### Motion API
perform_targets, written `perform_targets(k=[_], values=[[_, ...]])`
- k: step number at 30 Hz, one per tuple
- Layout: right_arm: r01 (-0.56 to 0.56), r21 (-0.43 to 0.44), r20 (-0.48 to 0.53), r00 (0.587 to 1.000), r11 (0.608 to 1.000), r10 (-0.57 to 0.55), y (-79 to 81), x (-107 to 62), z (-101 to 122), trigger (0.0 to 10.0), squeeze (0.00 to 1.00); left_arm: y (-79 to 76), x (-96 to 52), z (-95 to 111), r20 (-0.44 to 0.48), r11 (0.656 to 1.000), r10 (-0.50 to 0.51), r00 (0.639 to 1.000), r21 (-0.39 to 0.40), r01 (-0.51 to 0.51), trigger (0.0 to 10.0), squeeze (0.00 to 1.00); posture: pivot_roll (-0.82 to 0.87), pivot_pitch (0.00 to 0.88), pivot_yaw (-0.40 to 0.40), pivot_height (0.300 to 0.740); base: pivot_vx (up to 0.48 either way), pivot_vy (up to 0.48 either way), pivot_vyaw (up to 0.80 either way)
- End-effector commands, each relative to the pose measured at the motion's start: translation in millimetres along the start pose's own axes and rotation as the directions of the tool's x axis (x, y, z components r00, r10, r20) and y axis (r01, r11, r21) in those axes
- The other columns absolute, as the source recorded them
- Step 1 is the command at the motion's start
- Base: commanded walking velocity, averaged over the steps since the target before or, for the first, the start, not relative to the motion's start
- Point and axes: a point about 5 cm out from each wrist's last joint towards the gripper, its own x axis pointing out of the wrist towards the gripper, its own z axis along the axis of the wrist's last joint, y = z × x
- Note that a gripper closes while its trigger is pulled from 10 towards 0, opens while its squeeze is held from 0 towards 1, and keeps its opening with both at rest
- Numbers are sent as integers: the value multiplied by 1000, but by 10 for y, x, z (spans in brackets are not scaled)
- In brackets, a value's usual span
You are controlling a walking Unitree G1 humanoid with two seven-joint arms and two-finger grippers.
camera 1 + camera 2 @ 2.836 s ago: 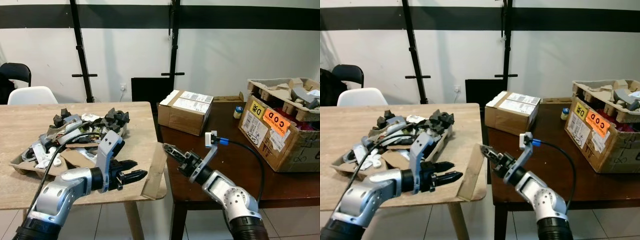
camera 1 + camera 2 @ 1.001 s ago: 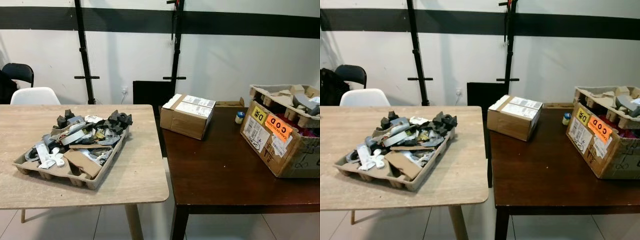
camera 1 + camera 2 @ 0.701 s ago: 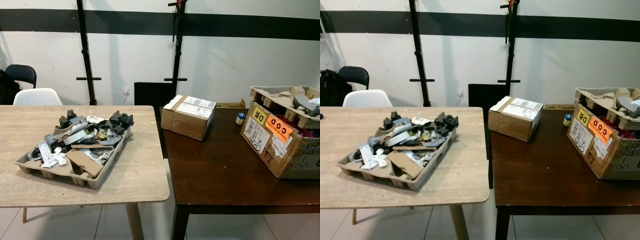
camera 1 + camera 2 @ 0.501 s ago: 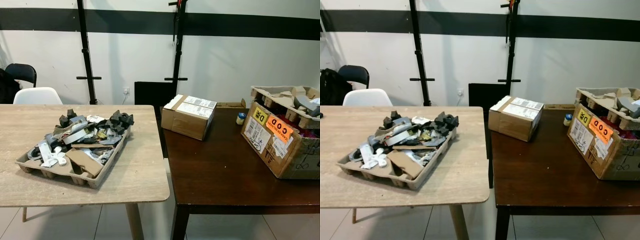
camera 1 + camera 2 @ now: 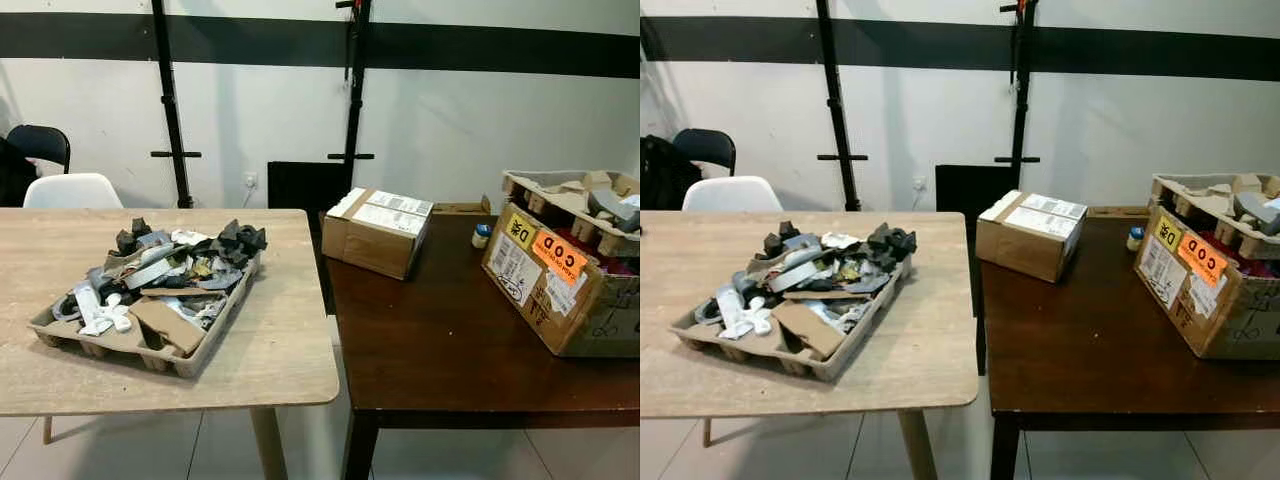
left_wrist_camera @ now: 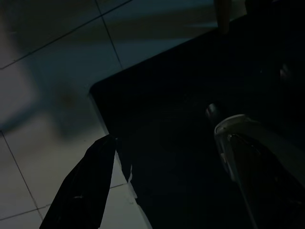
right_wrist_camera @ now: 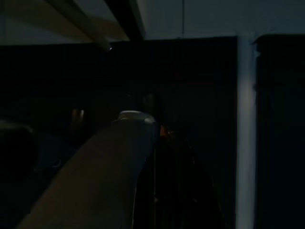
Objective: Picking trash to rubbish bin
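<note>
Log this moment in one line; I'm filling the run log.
tray of trash: on light table | cardboard boxes: on dark table | arms: hanging low, still moving

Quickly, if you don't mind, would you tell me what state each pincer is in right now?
Left pincer: hanging in the dark over the floor tiles; cannot be told.
Right pincer: hanging in deep shade; cannot be told.

You're facing a white wall point(image 5: 480, 120) w/ a black stripe point(image 5: 500, 50) up top & two black poles point(image 5: 165, 100). Light wood table point(image 5: 270, 350) left, dark table point(image 5: 430, 340) right, narrow gap between. White chair point(image 5: 70, 190) behind; pale tile floor point(image 5: 130, 450).
</note>
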Motion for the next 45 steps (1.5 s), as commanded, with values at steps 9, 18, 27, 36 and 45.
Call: perform_targets(k=[9,18,27,36,45], values=[[0,16,-76,997,1000,1,-22,-26,-178,10000,0,-32,13,74,36,1000,-14,999,-20,15,10000,0,-42,98,-23,740,0,0,-800],[-11,13,-81,997,1000,12,-15,-22,-167,10000,0,-27,13,66,37,999,-9,999,-42,10,10000,0,-42,101,-25,740,0,0,-800],[-25,4,-84,996,1000,25,-10,-23,-171,10000,0,-25,14,65,38,998,3,999,-57,-1,10000,0,-45,94,-25,740,0,0,-322],[-27,16,-84,996,1000,28,-13,-24,-174,10000,0,-6,23,110,42,994,14,999,-113,-9,10000,82,-50,88,-22,740,0,0,0],[-24,22,-84,996,999,26,-32,-27,-179,10000,0,-29,30,134,44,993,-4,999,-118,9,10000,149,-61,81,-17,740,0,-270,0]])
